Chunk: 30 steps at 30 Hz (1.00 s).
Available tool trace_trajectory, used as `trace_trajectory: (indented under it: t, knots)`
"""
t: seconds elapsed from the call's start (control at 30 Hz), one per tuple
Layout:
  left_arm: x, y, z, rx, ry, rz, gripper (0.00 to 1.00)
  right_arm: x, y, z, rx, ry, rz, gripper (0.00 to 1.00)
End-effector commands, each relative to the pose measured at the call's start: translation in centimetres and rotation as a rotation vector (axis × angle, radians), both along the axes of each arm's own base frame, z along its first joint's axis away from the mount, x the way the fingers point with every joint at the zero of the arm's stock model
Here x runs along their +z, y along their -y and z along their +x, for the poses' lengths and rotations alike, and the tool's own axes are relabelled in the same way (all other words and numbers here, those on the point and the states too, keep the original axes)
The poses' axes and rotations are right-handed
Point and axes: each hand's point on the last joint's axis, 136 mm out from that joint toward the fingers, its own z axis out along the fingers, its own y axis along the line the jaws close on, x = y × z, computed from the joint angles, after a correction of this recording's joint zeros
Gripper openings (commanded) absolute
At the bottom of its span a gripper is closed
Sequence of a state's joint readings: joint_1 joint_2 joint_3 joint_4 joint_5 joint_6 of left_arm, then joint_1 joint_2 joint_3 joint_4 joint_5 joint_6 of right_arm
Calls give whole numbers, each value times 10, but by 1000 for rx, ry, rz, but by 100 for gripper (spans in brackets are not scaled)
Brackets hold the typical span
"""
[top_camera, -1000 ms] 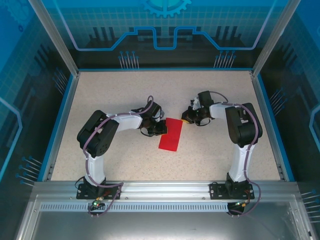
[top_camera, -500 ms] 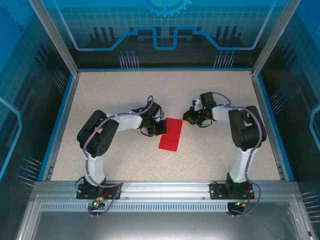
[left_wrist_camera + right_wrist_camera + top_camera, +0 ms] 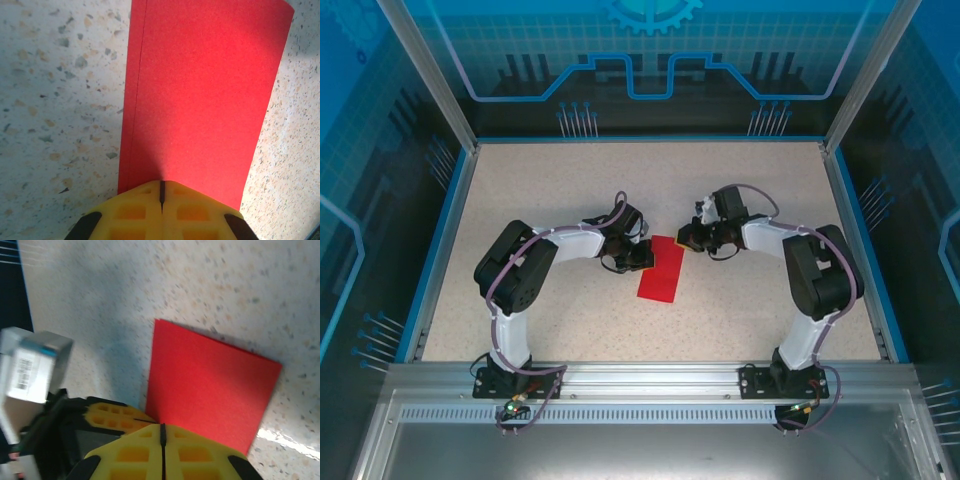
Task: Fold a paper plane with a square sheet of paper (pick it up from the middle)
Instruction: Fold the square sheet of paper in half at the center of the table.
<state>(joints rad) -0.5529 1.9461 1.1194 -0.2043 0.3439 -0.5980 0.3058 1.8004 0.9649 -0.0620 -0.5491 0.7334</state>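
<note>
As my right arm has swung inward over the last sec, my right end effector now sits at the far right corner of the square sheet of paper, where it earlier hung a bit off to the right; the elbow has pushed outward w/ that move. My left end effector hasn't shifted, and its tips sit on the sheet's left long edge. The sheet itself hasn't budged either: it lies flat mid-worktop between the two arms, already a rectangle, i.e. folded in half. In the left wrist view a thin line down one side of the paper looks like the second layer's edge. Both end effectors have their fingers closed tight, nothing clamped between them. Left tips meet over the red, right tips meet at the edge of the paper. Whether either actually presses down I can't tell. My read: left acts as an anchor while right comes in to work the crease, so the next step is prob. a pressing slide down the sheet's right long edge. Around: bare speckled surface, blue rim at the sides, metal rail near my bases, all well apart from the sheet. Main obstacle is me, since the two end effectors are now near each other at the sheet's far end, w/ little room to pass.
</note>
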Motion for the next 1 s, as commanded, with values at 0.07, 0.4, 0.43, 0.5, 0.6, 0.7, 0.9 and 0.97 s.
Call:
trace_trajectory:
  t: [0.07, 0.4, 0.43, 0.5, 0.6, 0.7, 0.9, 0.97]
  knots:
    - [-41, -31, -34, -6, -129, 167, 0, -34, 4, -9, -6, -64, -39, 6]
    - [-41, -30, -33, -4, -130, 164, 0, -42, 6, -19, 7, -81, -46, 6]
    - [-40, -29, -33, -3, -128, 160, 0, -35, 3, -19, 15, -65, -25, 6]
    - [-39, -27, -32, -4, -129, 151, 0, -21, 2, -20, 18, -40, -5, 6]
    - [-36, -29, -30, -1, -121, 157, 0, -13, 0, -30, 24, -34, 25, 7]
    - [-34, -27, -30, -3, -120, 148, 0, -19, -2, -45, 29, -56, 35, 7]
    - [-34, -29, -31, -1, -116, 159, 0, -42, -10, -75, 52, -101, 15, 7]
    - [-34, -30, -31, -4, -117, 161, 0, -50, -12, -82, 61, -114, -4, 7]
